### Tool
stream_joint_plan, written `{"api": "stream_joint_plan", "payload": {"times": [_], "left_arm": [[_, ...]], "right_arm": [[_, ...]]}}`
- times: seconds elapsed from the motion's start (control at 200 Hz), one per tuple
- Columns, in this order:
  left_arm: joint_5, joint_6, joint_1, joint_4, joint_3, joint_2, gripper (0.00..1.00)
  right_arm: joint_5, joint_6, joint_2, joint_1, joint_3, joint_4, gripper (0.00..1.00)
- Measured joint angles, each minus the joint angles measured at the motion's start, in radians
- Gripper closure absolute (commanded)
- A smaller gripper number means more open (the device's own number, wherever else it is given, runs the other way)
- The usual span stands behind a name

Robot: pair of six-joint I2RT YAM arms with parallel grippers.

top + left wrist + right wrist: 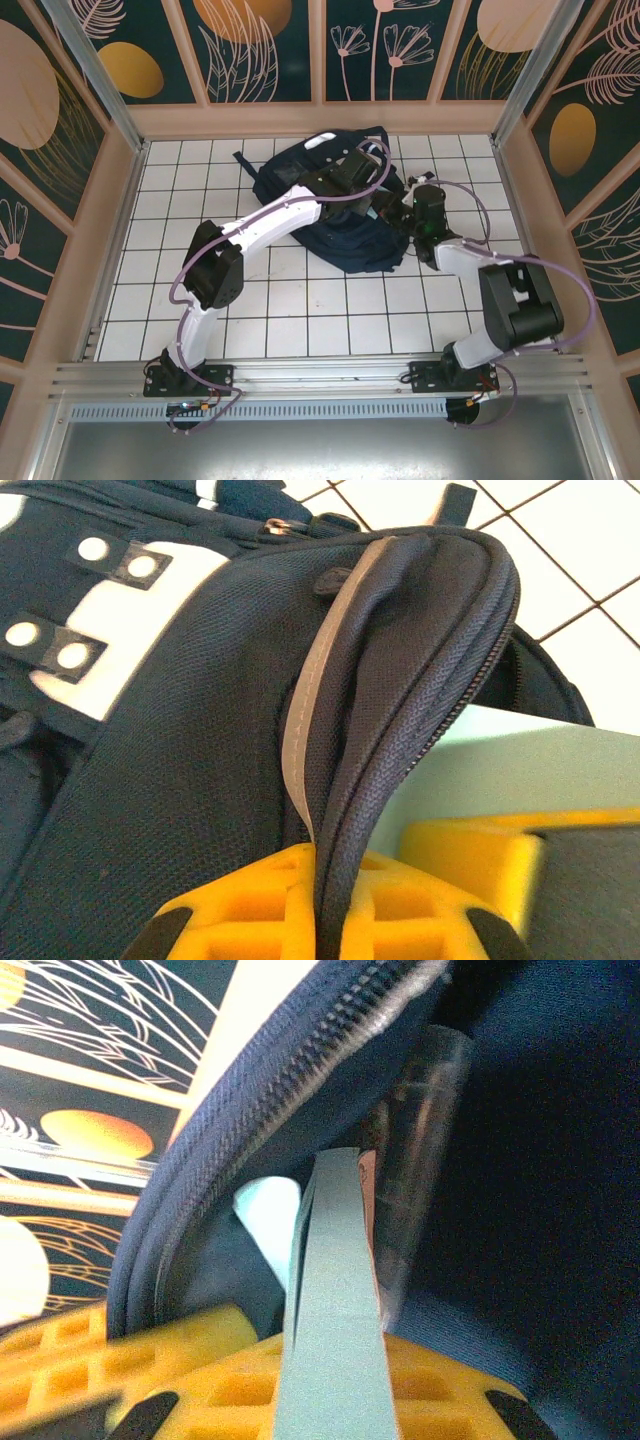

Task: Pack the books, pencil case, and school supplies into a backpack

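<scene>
Plain green thin book sits edge-on in the right gripper, whose yellow fingers are closed almost flat on its near end. Its leading edge is already past the mouth of the navy-blue fabric backpack. Left gripper is pinched shut on the zip-edged lip of the opening, with fabric and grey reflective strip caught between its fingers, and it lifts the lip off the book's cover. Just beyond the book's front edge stands a clear tube-like packet, already inside; touching or just beside, cannot tell. Judgement: the step in hand is sliding the book in. Left should hold the lip up and outward. Right should push along the book's own plane and steer beside the tube, not into it. Corners may snag the zip teeth. Seen from above, the backpack lies at the far middle of the white tiled table, with both grippers at its right side.
</scene>
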Motion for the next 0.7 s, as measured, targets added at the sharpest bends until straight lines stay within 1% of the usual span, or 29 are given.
{"api": "stream_joint_plan", "payload": {"times": [0.125,0.235,0.39,0.475,0.595,0.7], "left_arm": [[0.011,-0.009,0.007,0.001,0.0,-0.016,1.0],[0.005,-0.017,0.006,0.001,0.0,-0.031,1.0],[-0.014,-0.029,0.015,0.001,-0.003,-0.047,1.0],[-0.022,-0.032,0.019,0.0,-0.006,-0.052,1.0],[-0.028,-0.043,0.027,0.007,-0.025,-0.064,1.0],[-0.029,-0.05,0.027,0.009,-0.034,-0.069,1.0]], "right_arm": [[-0.031,0.072,0.116,0.008,0.043,0.096,0.99],[-0.056,0.148,0.198,0.038,0.09,0.148,0.99],[-0.047,0.218,0.246,0.06,0.135,0.178,0.98],[-0.045,0.237,0.267,0.071,0.155,0.182,0.97],[-0.046,0.244,0.295,0.079,0.186,0.173,0.9],[-0.033,0.225,0.297,0.086,0.2,0.13,0.77]]}}
